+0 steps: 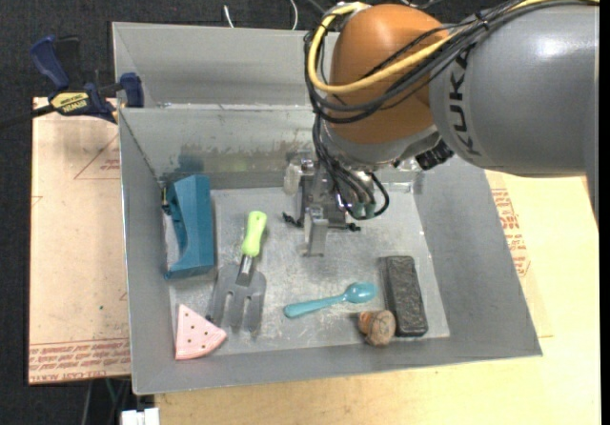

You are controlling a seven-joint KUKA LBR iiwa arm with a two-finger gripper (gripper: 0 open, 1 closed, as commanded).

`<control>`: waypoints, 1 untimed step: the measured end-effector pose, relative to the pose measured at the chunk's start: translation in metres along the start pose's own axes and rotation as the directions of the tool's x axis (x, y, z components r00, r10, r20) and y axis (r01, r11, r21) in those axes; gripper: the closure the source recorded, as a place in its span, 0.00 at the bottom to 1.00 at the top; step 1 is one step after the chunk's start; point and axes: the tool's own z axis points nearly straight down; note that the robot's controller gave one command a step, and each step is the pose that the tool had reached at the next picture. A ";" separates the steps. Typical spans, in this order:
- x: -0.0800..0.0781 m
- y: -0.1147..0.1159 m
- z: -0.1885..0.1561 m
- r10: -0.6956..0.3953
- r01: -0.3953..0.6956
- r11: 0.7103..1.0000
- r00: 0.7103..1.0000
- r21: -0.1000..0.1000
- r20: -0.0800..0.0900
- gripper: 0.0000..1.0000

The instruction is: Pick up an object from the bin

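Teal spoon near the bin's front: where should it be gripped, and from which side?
The teal spoon lies flat: come straight down and close across its thin handle mid-length, where bare floor flanks it. Its bowl end sits close to the brown round piece.

"kuka" lettering on the grey arm [534,80]

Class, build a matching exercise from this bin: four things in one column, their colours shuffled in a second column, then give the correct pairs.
Things:
1. spoon
2. triangular wedge
3. rectangular block
4. fork handle

Colours:
A. black
B. pink
C. turquoise
D. yellow-green

Pairs: 1-C, 2-B, 3-A, 4-D
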 end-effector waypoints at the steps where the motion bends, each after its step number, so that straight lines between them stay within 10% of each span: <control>1: -0.002 -0.001 -0.005 0.003 -0.003 1.000 1.000 -0.001 0.008 0.00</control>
